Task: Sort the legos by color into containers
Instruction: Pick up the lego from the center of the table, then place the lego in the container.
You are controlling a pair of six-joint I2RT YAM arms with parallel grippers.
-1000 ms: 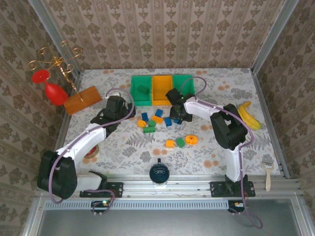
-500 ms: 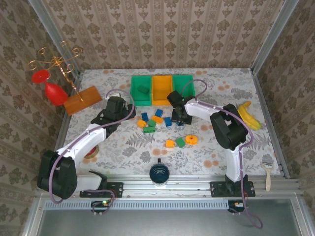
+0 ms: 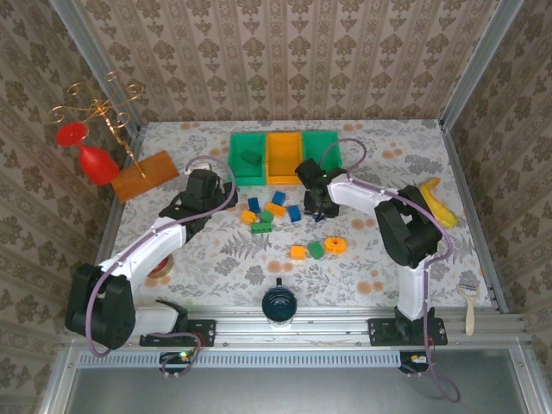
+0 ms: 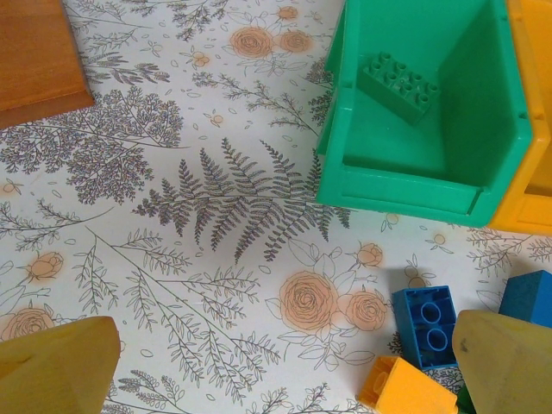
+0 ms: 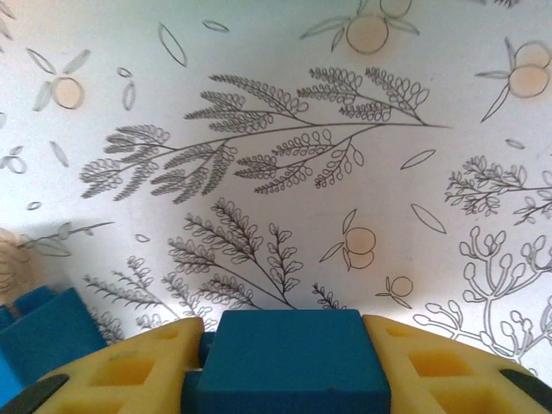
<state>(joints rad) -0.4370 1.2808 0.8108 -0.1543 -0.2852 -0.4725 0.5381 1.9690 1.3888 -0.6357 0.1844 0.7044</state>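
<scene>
as we looked out from the near edge, three loose legos (image 3: 316,249) lay in a row on the table (image 3: 216,259): orange, green, and a round orange one. beyond them our right gripper (image 5: 289,379) was clenched on a blue brick (image 5: 289,341), just beside the cluster of bricks (image 3: 272,210). our left gripper (image 4: 280,371) hung released, with nothing between its fingers. farthest back stood the joined containers (image 3: 285,177), with a green brick (image 4: 397,84) lying in the left green bin (image 4: 405,185).

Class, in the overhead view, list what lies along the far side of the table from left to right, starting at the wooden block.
wooden block → left green bin → orange bin → right green bin → banana
</scene>
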